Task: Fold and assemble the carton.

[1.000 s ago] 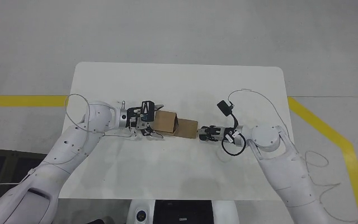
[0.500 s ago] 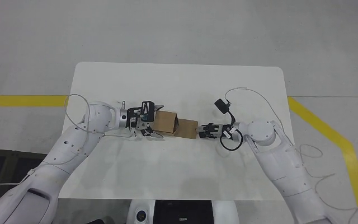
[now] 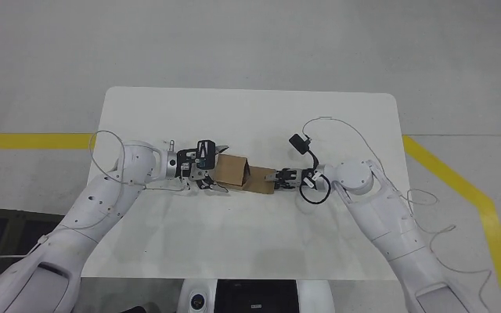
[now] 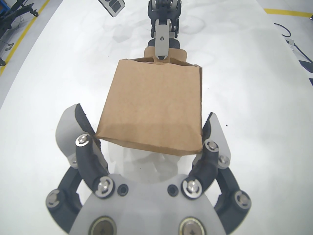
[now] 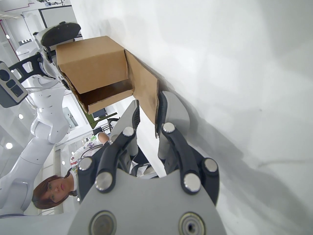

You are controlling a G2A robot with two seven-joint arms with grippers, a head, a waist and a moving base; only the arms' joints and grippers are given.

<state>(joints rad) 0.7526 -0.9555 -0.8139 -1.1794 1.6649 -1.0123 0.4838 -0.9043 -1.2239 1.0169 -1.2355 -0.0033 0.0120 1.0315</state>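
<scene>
A brown carton (image 3: pixel 235 172) is held in the air over the middle of the white table (image 3: pixel 329 117), its open end turned toward the right arm. My left gripper (image 3: pixel 218 168) is wide open around the carton's (image 4: pixel 154 103) closed end, one finger pad (image 4: pixel 84 125) at each near corner. A long flap (image 3: pixel 264 180) sticks out flat from the open end. My right gripper (image 3: pixel 279 180) is partly open around that flap's (image 5: pixel 144 91) tip, one finger over it and one under. The inside of the carton (image 5: pixel 105 91) is dark and hollow.
The table's far half and front strip are bare white surface. A thin cable (image 3: pixel 356 133) loops from the right arm over the table's right side. The right arm's wrist camera (image 3: pixel 297 142) juts out just behind the flap.
The right arm has swung left toward the carton, and its gripper has slid farther onto the flap. The left gripper and the carton have stayed in place.
</scene>
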